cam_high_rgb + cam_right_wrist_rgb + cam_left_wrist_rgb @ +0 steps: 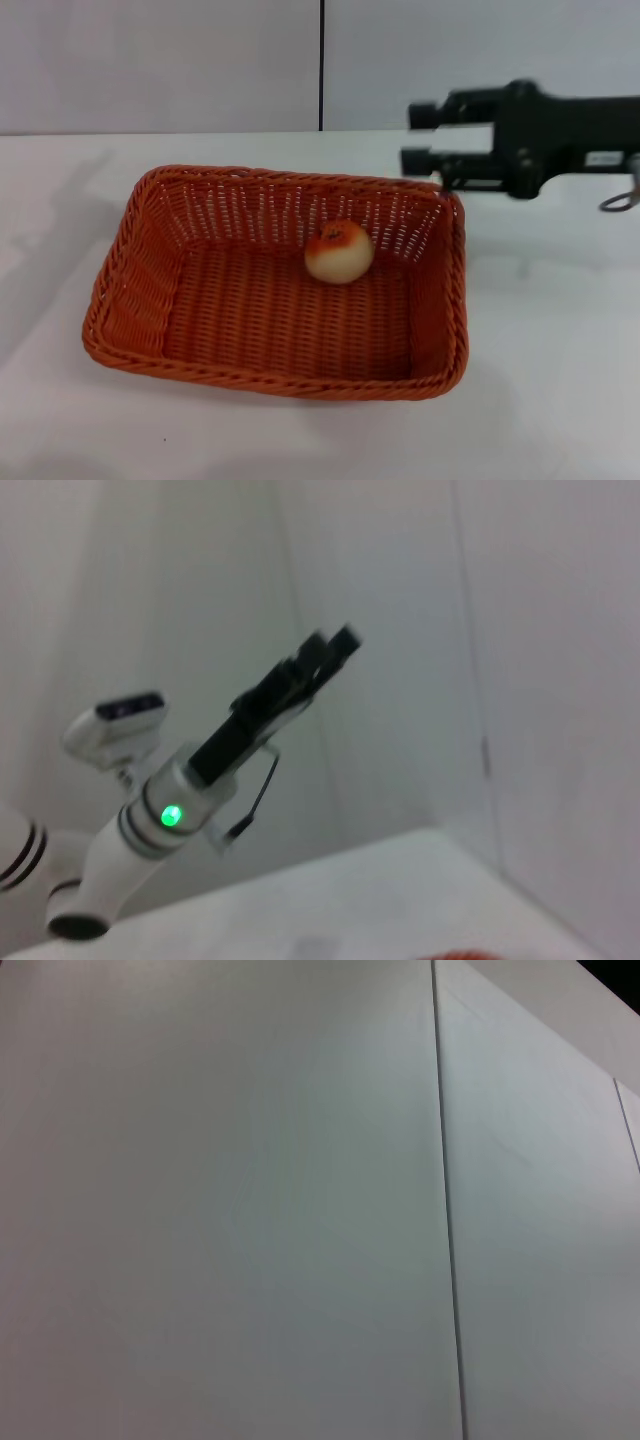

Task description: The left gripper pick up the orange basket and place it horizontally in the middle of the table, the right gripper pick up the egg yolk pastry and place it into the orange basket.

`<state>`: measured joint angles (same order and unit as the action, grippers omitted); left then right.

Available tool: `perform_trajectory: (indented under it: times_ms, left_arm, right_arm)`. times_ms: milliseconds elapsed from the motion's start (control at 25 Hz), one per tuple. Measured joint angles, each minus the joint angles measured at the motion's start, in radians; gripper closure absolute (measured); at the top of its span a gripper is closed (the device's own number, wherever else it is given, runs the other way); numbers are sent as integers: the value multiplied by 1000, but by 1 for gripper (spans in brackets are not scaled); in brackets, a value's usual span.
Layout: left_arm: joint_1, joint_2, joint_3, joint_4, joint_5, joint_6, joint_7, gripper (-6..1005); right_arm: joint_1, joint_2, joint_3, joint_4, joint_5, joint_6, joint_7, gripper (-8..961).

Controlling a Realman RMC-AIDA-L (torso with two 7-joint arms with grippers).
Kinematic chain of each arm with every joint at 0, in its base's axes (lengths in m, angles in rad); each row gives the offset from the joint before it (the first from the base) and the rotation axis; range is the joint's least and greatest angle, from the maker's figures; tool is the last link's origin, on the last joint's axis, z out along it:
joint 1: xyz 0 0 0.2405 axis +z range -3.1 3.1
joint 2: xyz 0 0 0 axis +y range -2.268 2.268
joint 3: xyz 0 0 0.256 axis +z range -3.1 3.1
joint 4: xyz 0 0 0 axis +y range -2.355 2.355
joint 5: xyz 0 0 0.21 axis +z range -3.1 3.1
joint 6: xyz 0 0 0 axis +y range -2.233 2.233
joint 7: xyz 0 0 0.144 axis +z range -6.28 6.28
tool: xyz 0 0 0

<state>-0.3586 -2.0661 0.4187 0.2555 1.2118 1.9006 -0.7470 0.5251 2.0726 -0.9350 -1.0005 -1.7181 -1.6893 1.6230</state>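
In the head view we see the orange basket (275,283) lying lengthwise on the white table (540,350), near its middle. The egg yolk pastry (339,251) sits inside the basket, on its floor close to the far wall, toward the right side. The right gripper (420,137) hangs in the air above the basket's far right corner, its two black fingers (422,113) spread apart with nothing between them, well clear of the pastry.

In the left wrist view we see only a pale wall (220,1200) with a dark vertical seam.

In the right wrist view we see the left gripper (333,646) raised high before the wall, away from the table; we cannot tell for sure how far apart its black tips are. A green light (172,815) glows on its wrist.
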Motion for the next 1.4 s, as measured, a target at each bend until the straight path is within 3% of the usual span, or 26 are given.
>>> perform_trajectory:
  times_ms: [240,320,440,480,520,560,760,960,1400]
  left_arm:
    - [8,1,-7,1,-2,2,0,304]
    - [11,1,-11,1,-5,0,0,304]
    - [12,2,-11,1,-11,-1,0,304]
    - [13,2,-11,1,-13,-2,2,304]
    - [14,2,-11,1,-15,-3,5,304]
    - [14,2,-11,1,-17,-4,7,304]
    - [15,2,-13,-3,-29,-12,16,324]
    - [16,2,-33,-23,-34,-25,49,324]
    - [18,2,-107,-58,-35,-42,108,324]
  right_arm:
    - [-100,2,62,90,229,22,-290,379]
    - [-145,3,147,287,441,64,-581,379]
    - [-152,2,170,348,501,66,-663,379]
    - [-161,1,212,457,605,63,-811,379]
    - [-161,1,212,457,605,63,-811,379]
    - [-170,2,244,550,712,58,-950,379]
    - [-187,3,257,695,950,35,-1119,379]
    - [-202,3,258,740,1091,30,-1134,379]
    - [-207,2,325,767,1124,30,-1137,379]
